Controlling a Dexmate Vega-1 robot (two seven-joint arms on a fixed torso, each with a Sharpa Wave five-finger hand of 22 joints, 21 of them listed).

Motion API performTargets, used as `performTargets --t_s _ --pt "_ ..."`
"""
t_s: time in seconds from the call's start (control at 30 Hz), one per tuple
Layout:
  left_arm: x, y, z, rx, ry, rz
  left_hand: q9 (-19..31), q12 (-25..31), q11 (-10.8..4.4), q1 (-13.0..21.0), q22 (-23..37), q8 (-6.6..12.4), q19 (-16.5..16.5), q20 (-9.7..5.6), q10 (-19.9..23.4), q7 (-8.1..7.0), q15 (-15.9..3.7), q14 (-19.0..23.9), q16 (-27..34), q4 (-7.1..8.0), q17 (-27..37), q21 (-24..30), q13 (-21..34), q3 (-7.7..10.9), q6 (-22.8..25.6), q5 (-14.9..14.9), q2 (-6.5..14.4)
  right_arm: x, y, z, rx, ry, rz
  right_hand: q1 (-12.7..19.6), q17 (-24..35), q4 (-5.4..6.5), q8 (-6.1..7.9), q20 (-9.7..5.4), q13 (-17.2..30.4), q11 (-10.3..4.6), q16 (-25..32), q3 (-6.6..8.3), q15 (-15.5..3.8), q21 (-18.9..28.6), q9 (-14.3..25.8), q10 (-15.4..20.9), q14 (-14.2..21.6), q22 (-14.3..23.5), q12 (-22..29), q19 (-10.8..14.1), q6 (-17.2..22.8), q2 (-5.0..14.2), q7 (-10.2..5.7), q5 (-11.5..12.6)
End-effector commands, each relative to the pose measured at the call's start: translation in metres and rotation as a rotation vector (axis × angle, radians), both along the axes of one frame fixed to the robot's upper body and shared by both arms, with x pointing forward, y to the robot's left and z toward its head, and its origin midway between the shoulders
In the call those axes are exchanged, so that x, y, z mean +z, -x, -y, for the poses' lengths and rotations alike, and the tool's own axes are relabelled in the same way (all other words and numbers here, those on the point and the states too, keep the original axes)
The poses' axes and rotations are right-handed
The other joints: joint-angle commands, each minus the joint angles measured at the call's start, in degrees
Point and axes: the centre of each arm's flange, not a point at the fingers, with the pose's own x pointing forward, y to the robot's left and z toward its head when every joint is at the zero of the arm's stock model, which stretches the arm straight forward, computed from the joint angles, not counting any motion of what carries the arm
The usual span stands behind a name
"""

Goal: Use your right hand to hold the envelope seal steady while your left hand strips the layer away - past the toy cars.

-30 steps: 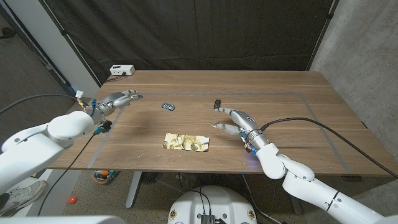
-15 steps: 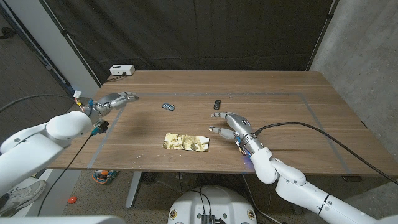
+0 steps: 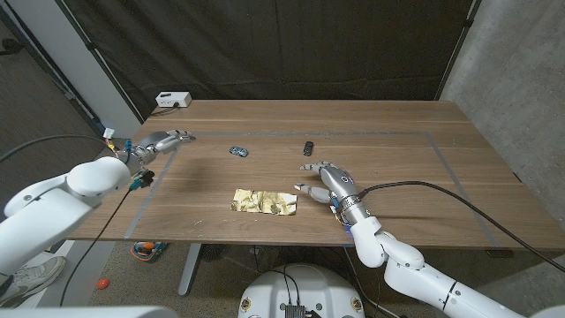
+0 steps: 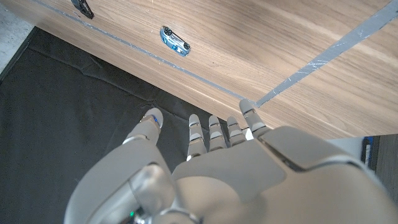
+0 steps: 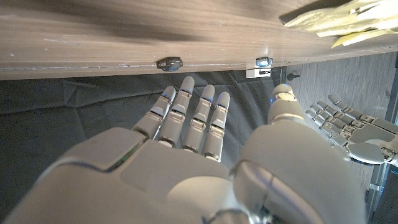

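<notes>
Right hand (image 3: 328, 179) has slid in toward the crumpled gold envelope (image 3: 264, 201), fingers spread, holding nothing, thumb tip just beside its edge. Left hand (image 3: 165, 140) hovers fingers loosely together, empty, well apart from the envelope.

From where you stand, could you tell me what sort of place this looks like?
Probably a lab or test bay: a wooden table marked with tape lines, black curtains hung behind it, a bare concrete wall beside it.
</notes>
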Motion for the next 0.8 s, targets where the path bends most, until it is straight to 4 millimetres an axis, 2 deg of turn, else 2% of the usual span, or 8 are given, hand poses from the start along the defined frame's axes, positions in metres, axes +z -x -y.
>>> performTargets --t_s 0.03,0.13,0.23,0.47,0.57,0.8 --pt "0.007 -0.014 0.001 -0.016 -0.001 -0.003 0.21 0.24 0.11 0.47 0.07 0.31 -10.78 0.11 0.53 -0.03 -0.29 0.24 0.27 -0.22 0.22 -0.11 0.20 0.15 0.43 0.32 0.08 -0.009 0.006 -0.004 -0.028 -0.020 -0.025 0.45 1.41 0.23 0.89 -0.14 0.47 0.03 1.66 -0.90 -8.69 0.11 0.19 2.40 2.02 0.35 0.99 -0.53 2.53 -0.44 0.11 0.50" --pt "0.010 -0.017 0.002 -0.017 -0.008 -0.003 0.21 0.23 0.26 0.49 0.07 0.23 -10.80 0.26 0.56 0.03 -0.22 0.23 0.27 -0.18 0.26 -0.13 0.20 0.20 0.38 0.34 0.17 -0.010 0.008 -0.006 -0.025 -0.026 -0.035 0.64 3.11 0.53 1.61 0.01 0.82 0.59 3.56 -1.80 -8.63 0.32 0.26 4.92 3.38 0.53 1.78 -0.48 4.74 -0.29 0.30 0.81" --pt "0.011 -0.019 0.002 -0.026 -0.008 -0.004 0.22 0.20 0.23 0.48 0.08 0.16 -10.81 0.33 0.57 0.10 -0.21 0.21 0.28 -0.10 0.32 -0.13 0.20 0.26 0.36 0.35 0.32 -0.014 0.011 -0.010 -0.029 -0.023 -0.045 0.73 4.64 0.76 2.32 0.11 1.14 0.31 5.11 -2.67 -8.61 0.48 0.29 6.87 3.97 0.69 2.30 -0.48 6.86 -0.23 0.08 1.04" --pt "0.014 -0.024 0.002 -0.038 -0.009 -0.006 0.22 0.15 0.11 0.40 0.09 0.02 -10.89 0.22 0.57 0.06 -0.36 -0.13 0.17 0.07 0.43 -0.18 0.21 0.31 0.41 0.37 0.46 -0.023 0.012 -0.015 -0.028 -0.019 -0.075 1.70 6.08 0.40 1.93 0.03 1.54 0.45 6.31 -3.46 -8.81 0.31 0.39 6.45 3.59 0.90 1.90 -1.38 6.04 -0.67 0.52 1.28" --pt "0.014 -0.025 0.003 -0.045 -0.011 -0.005 0.22 0.09 0.10 0.32 0.10 -0.06 -11.05 0.19 0.49 0.00 -0.37 -0.34 0.10 0.15 0.48 -0.24 0.21 0.28 0.37 0.37 0.47 -0.025 0.013 -0.016 -0.027 -0.016 -0.079 2.69 7.30 0.13 1.92 -0.03 1.96 -0.43 7.61 -3.90 -9.23 0.33 0.66 7.47 3.81 1.20 2.12 -1.88 5.71 -0.78 0.32 1.51" --pt "0.016 -0.026 0.006 -0.060 -0.015 -0.005 0.23 -0.04 0.48 0.01 0.12 -0.29 -11.16 0.17 0.29 0.11 -0.28 -0.69 0.01 0.46 0.64 -0.28 0.23 0.16 0.29 0.35 0.46 -0.033 0.015 -0.017 -0.035 -0.020 -0.066 4.65 11.09 -0.12 2.01 0.17 3.60 -1.39 11.69 -5.09 -9.47 1.18 1.35 8.40 5.10 2.41 2.72 -1.77 5.30 -0.88 -0.03 1.94"
